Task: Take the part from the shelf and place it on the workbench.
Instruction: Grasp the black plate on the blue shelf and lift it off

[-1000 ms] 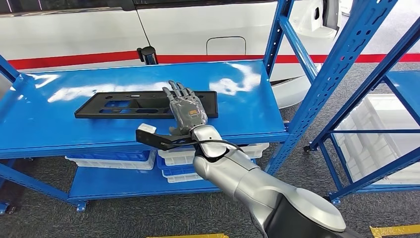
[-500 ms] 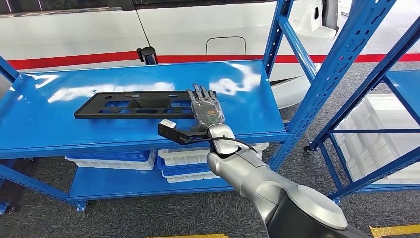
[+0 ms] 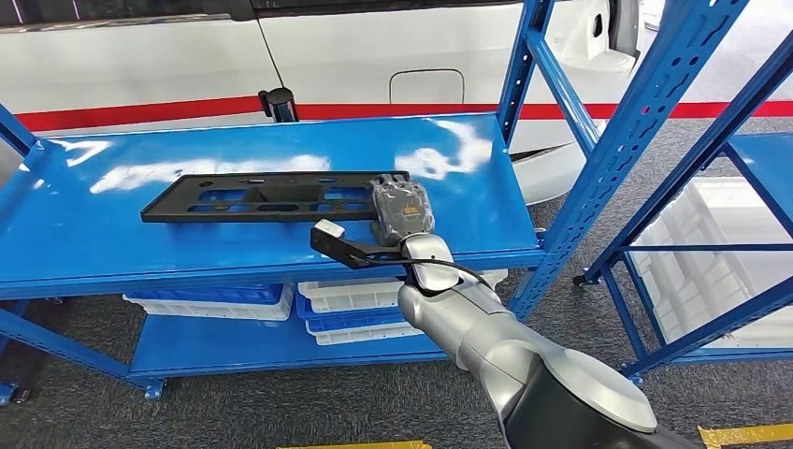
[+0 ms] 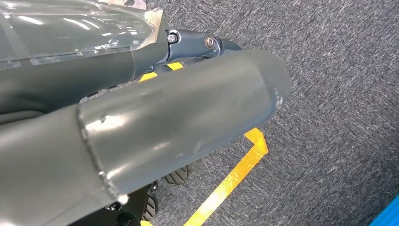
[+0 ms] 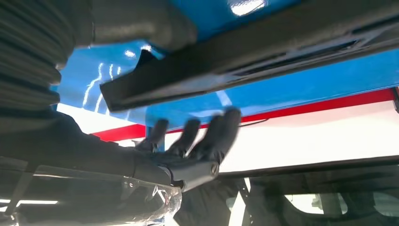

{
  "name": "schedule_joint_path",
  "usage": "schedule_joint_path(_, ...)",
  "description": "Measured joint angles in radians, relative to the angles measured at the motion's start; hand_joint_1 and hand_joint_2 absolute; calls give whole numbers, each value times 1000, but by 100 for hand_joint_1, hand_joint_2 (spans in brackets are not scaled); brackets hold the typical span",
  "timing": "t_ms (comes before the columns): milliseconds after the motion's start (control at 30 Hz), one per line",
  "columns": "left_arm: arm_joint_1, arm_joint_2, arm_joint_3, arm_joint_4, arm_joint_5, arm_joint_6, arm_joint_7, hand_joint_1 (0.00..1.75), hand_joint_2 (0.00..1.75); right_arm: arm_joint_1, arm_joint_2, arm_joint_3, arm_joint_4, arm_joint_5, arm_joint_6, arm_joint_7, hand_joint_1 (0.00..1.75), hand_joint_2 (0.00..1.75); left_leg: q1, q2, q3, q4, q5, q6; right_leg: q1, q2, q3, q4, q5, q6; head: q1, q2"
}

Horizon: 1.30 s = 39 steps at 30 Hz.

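No writing can be read. The right hand (image 3: 402,208) has moved further right to the end of the black plastic part (image 3: 252,197) on the blue shelf (image 3: 112,243) — fingers apart over its edge, grasping nothing.

White and blue bins (image 3: 355,297) sit on the lower shelf level. A white car (image 3: 374,56) with a red stripe stands behind. Yellow tape (image 4: 226,183) marks the grey carpet.

This looks like a vehicle workshop or factory floor. Blue perforated-steel shelving racks (image 3: 645,122) stand on grey industrial carpet (image 3: 281,402), white plastic crates (image 3: 374,295) fill the lower shelf, yellow floor tape (image 3: 743,435) marks zones, and a white car body (image 3: 374,56) stands behind.
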Motion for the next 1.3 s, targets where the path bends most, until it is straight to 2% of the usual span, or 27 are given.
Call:
schedule_joint_path(167,0,0,0,0,0,0,-4,0,0,-3,0,-1,0,4,-10,-5,170,175,0,0,0,0,0,0,0,0,0,0,0,0,0,0)
schedule_joint_path(700,0,-1,0,1,0,3,-16,0,0,-17,2,0,0,48,-18,-4,169,175,0,0,4,0,0,0,0,0,5,0,0,0,0,0)
schedule_joint_path(833,0,-1,0,1,0,1,-16,0,0,-18,3,0,0,52,-21,-4,174,175,0,0,5,0,0,0,0,0,5,0,0,0,0,0)
schedule_joint_path(967,0,0,-1,1,-6,-27,-34,0,0,-18,3,-9,0,41,-53,-28,175,175,0,0,5,0,0,0,0,0,5,0,0,0,0,0)
schedule_joint_path(1167,-4,4,-24,1,-36,-137,-138,0,0,-20,3,-108,-22,24,-150,-166,175,175,0,0,5,0,0,0,0,0,5,0,0,0,0,0)
schedule_joint_path(1233,-7,7,-33,1,-51,-133,-156,0,0,-19,2,-171,-56,85,-155,-198,175,175,0,0,5,0,0,0,0,0,5,0,0,0,0,0)
schedule_joint_path(1300,-11,11,-44,1,-73,-85,-177,0,0,-11,3,-250,-113,199,-156,-225,175,175,0,0,5,0,0,0,0,1,5,0,0,0,0,0)
